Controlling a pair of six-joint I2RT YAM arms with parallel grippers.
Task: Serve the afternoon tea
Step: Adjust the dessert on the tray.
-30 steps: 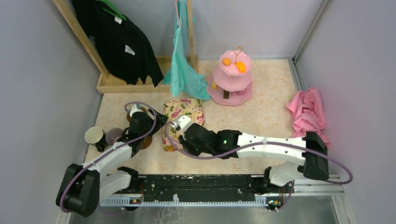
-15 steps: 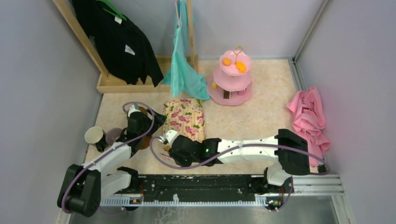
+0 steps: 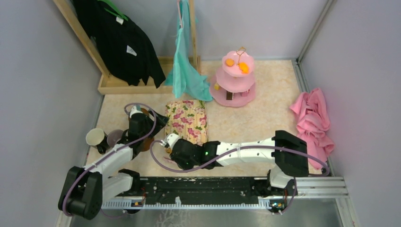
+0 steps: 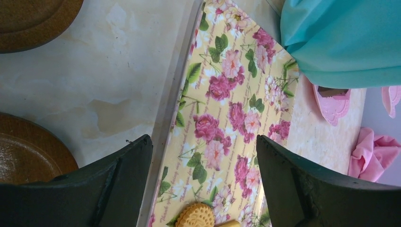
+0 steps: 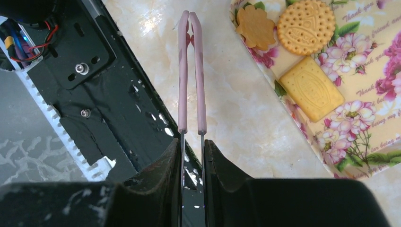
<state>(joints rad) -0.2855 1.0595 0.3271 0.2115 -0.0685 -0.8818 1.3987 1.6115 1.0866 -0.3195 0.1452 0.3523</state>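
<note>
The right end effector point(image 5: 193, 147) is clenched on the metal shanks of a pair of pink-tipped metal tongs point(image 5: 199, 80), whose two arms are pressed together at their far tips. The tongs are held straight ahead of the fingers over bare marble-patterned surface point(image 5: 227, 123).

To the right of the tips, just inside the rim of the floral yellow rectangular tray point(image 5: 378, 61), three snacks are laid:
- A brown flower-shaped biscuit point(image 5: 256, 27) lies nearest the tips.
- A round golden biscuit point(image 5: 306, 27) lies just beside it.
- A yellow rectangular biscuit point(image 5: 311, 88) lies closer to the fingers.

A strip of open surface is left between the tongs and the tray rim. To the left of the tongs the black base rail point(image 5: 94, 80) is close, its edge running diagonally.

The left end effector point(image 4: 203, 142) is released, with its jaws spread wide above the tray's left rim. One round brown wooden saucer point(image 4: 28, 156) is seen just beside its left finger, and a second brown saucer point(image 4: 33, 19) ahead and to the left. Bare surface is left between both saucers and the rim. Ahead and to the right, the tray's far corner is overlapped by a hanging teal cloth point(image 4: 340, 42).

In the top view, a cream mug point(image 3: 96, 137) and a mauve-grey mug point(image 3: 114, 138) are placed left of this end effector, near the wall. The pink three-tier stand with gold loop point(image 3: 234, 78) is well ahead of both end effectors, with orange snacks point(image 3: 244, 67) on its top tier. Open surface is spread between the tray and a crumpled pink cloth point(image 3: 312, 116) far to the right.
</note>
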